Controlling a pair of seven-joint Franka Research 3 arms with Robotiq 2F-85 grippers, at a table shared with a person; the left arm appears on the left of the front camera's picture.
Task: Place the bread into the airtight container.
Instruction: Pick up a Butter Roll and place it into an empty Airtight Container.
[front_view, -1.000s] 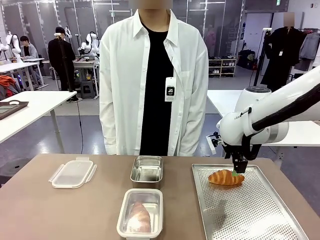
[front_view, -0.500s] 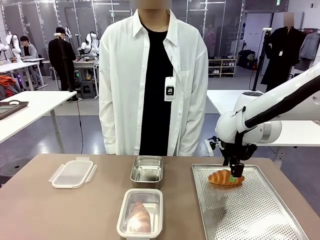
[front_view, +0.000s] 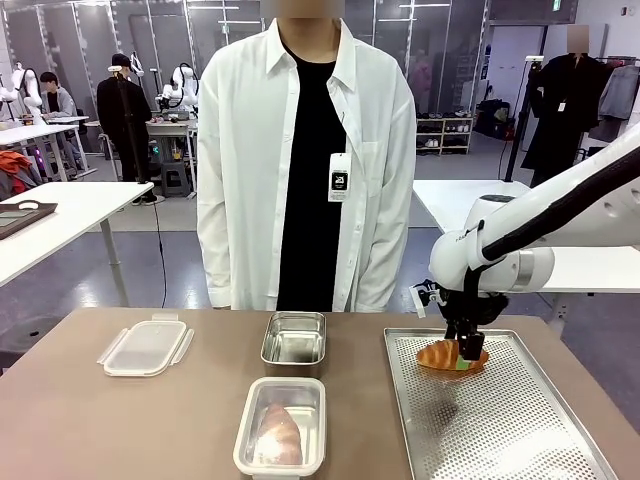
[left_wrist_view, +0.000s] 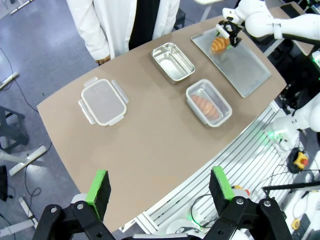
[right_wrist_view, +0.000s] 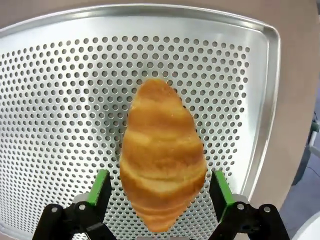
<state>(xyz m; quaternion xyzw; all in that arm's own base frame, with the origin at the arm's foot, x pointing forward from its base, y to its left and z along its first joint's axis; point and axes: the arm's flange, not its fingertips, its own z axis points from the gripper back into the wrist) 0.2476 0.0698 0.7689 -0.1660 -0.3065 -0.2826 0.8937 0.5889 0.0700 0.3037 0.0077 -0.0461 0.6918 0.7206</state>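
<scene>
Right gripper (front_view: 467, 349) is reaching down over the middle of the far end of the perforated metal tray (front_view: 520, 430), on the right side of the table (front_view: 110, 430). Its jaws are standing wide apart, straddling the croissant (right_wrist_view: 161, 150), one green pad on each side of the thick middle. The wrist camera is showing a sliver of tray between the right pad and the crust; on the left pad the gap is too thin to judge, so contact there is possible but nothing is clamped. The croissant is lying flat on the tray, not lifted, with its long axis running across the fingers' line.

Left gripper (left_wrist_view: 160, 186) is hanging high above the near edge of the table, jaws spread and holding nothing.

A clear plastic container (front_view: 245, 445) is sitting near the table's front centre, uncovered, with another croissant-like piece of bread (front_view: 277, 435) lying inside it. Just behind it a steel pan (front_view: 270, 350) is sitting open. The container lid (front_view: 146, 346) is lying flat, well off to the left. A person (front_view: 250, 180) in a white shirt is standing at the far edge, arms hanging at the sides.
</scene>
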